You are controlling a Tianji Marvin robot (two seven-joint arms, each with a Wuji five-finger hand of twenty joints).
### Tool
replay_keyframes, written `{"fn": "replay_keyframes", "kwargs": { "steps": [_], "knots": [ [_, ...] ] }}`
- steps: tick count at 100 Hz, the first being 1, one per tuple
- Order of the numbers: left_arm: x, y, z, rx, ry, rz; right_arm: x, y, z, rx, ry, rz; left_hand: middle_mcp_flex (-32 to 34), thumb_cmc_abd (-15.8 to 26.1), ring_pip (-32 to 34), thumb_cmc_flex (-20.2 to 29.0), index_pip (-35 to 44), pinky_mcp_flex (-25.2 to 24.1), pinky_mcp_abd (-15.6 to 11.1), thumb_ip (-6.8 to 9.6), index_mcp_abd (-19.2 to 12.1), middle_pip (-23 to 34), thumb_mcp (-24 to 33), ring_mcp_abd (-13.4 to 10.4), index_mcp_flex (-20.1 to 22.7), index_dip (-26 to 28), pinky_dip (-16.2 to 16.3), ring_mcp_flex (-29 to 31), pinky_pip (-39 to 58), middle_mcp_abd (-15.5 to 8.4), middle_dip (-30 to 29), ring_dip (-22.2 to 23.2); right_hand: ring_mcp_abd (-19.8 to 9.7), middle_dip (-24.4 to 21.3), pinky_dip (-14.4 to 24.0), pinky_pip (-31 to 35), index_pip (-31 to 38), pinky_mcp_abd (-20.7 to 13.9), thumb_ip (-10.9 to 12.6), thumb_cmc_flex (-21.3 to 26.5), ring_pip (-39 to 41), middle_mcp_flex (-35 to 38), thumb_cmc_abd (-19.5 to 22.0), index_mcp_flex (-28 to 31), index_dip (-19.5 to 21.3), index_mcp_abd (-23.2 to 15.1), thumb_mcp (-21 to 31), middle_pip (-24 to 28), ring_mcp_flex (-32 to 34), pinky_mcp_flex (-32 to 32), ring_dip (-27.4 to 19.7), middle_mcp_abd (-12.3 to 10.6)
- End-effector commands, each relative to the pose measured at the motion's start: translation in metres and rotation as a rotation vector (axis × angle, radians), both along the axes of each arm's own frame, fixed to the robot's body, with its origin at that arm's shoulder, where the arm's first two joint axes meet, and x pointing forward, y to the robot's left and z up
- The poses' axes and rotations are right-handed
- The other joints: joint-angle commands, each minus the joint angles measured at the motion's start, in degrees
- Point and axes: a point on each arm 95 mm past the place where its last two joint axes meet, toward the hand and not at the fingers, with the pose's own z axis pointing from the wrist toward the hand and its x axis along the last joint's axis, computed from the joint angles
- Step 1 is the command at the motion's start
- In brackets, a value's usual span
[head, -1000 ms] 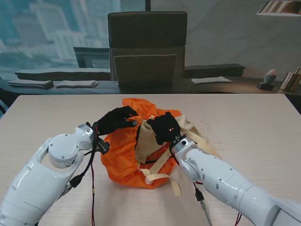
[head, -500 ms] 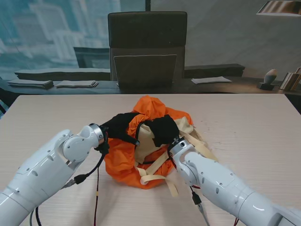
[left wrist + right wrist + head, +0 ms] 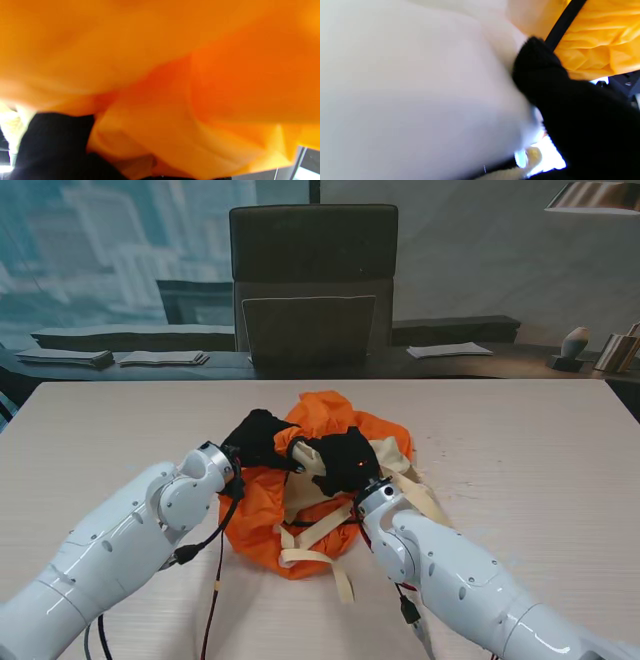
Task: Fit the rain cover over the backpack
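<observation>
Mid-frame on the table [image 3: 520,430], the cream backpack [image 3: 312,485] is half wrapped in the orange rain cover [image 3: 262,515]. Cover fabric is gripped by the left hand [image 3: 262,438]; the right hand [image 3: 347,460] is pressed onto the backpack, grip can't be told.

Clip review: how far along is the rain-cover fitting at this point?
Partly done: the orange rain cover wraps the backpack's left and far sides. In hand: the left hand grips the cover's edge, and the right hand presses on the backpack. Left: the beige panel and straps are uncovered.
</observation>
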Motion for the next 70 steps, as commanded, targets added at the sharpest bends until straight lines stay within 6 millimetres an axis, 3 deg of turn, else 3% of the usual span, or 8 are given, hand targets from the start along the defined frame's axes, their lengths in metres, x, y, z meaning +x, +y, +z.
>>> {"fn": "replay_keyframes", "kwargs": {
  "steps": [1,5,16,29,38,53,62,70],
  "knots": [
    [-0.007,0.000,-0.006,0.007,0.015,-0.002,-0.006,-0.002,0.005,-0.006,0.025,0.029,2.27,10.62,0.77,7.21,4.72,-0.45,-0.52,-0.80,-7.26,-1.73,2.61,-2.63,1.90,6.32,1.50,1.68,3.22,-3.11,1.14,-0.26,-4.20,-3.31,0.83,-3.08,-9.13,-2.66,8.08,-6.04,-6.54,-12.16,6.82,-9.33,5.33,-5.81,0.76,-1.82,-11.30,-10.07,-4.41,-1.92],
    [-0.009,0.004,-0.007,0.001,0.014,0.016,-0.006,-0.009,0.009,-0.003,0.029,0.030,3.01,11.07,0.93,8.01,5.08,0.21,-1.74,-1.16,-7.24,-2.81,3.05,-3.55,0.83,8.83,2.32,2.66,4.89,-2.76,0.68,-0.54,-4.84,-5.74,0.36,-4.48,-11.02,-4.60,11.14,-10.04,-6.83,-21.50,10.06,-16.86,5.79,-5.32,-1.51,-1.27,-19.33,-17.02,-5.31,-2.41],
    [-0.014,0.015,-0.013,-0.096,0.046,0.084,-0.009,-0.029,0.023,0.043,0.032,0.044,5.64,10.53,0.40,10.18,7.00,5.07,-7.33,-2.20,-6.12,-5.41,6.15,-2.91,-0.70,14.66,6.18,6.08,12.71,0.07,-2.61,-2.66,-6.89,-11.80,-0.36,-7.78,-12.54,-9.57,10.95,-14.84,-10.81,-37.78,12.74,-30.18,-3.28,-7.30,-5.30,-2.03,-33.73,-28.80,-6.69,-3.41],
    [-0.020,0.028,-0.018,-0.184,0.067,0.132,-0.009,-0.054,0.042,0.067,-0.038,0.089,6.35,10.08,0.15,11.14,8.57,10.39,-12.95,-2.96,-5.59,-7.25,8.37,-2.20,-1.64,17.78,7.90,8.26,16.68,-0.46,-3.40,-4.35,-9.18,-13.57,0.90,-9.84,-13.50,-11.78,11.14,-19.00,-13.26,-44.51,15.39,-35.95,-6.13,-16.34,-8.41,-3.21,-39.29,-33.18,-7.48,-4.86],
    [-0.026,0.037,-0.019,-0.237,0.072,0.160,-0.006,-0.073,0.052,0.053,-0.097,0.100,6.89,9.41,0.20,11.35,9.10,12.58,-14.71,-3.26,-4.71,-8.03,9.77,-2.14,-1.64,18.25,7.44,9.32,16.07,-0.77,-2.82,-5.32,-9.62,-13.15,2.03,-9.64,-12.61,-12.33,11.49,-18.76,-12.11,-43.17,16.65,-32.25,-6.27,-19.48,-9.63,-1.58,-38.88,-32.98,-6.97,-5.09],
    [-0.033,0.046,-0.022,-0.319,0.073,0.193,0.005,-0.106,0.050,0.016,-0.158,0.108,7.83,8.77,0.82,11.54,9.58,14.95,-14.94,-3.38,-4.05,-8.42,10.88,-2.02,-1.41,18.57,7.20,10.76,15.99,-0.77,-1.99,-5.43,-9.48,-3.05,7.27,-2.52,-11.76,-12.67,11.82,-14.17,-2.20,-25.62,14.28,-12.22,-1.37,-17.80,-4.45,5.27,-27.82,-24.29,-2.96,-5.57],
    [-0.035,0.049,-0.025,-0.348,0.082,0.198,0.011,-0.122,0.036,0.011,-0.164,0.091,8.42,8.13,0.69,11.16,9.61,15.60,-14.82,-3.69,-3.50,-9.54,12.61,-1.85,-1.00,18.58,6.87,11.01,15.50,-0.49,-1.10,-5.51,-8.74,1.54,8.70,0.42,-6.61,-9.93,1.53,-8.29,2.25,-14.43,9.57,-6.85,-10.36,-17.84,-1.44,6.27,-17.75,-16.79,-1.97,-5.51],
    [-0.037,0.051,-0.025,-0.338,0.088,0.188,0.014,-0.126,0.021,-0.032,-0.159,0.095,8.39,8.13,0.78,11.07,9.74,15.74,-15.18,-3.81,-3.76,-9.49,12.64,-2.22,-1.16,18.82,6.86,11.16,15.51,-0.83,-0.78,-5.43,-8.52,3.30,9.55,2.22,-2.03,-9.30,0.23,-5.19,4.81,-8.47,7.67,-3.90,-14.41,-17.16,-0.41,7.41,-12.36,-12.35,-0.52,-5.39]
  ]
}}
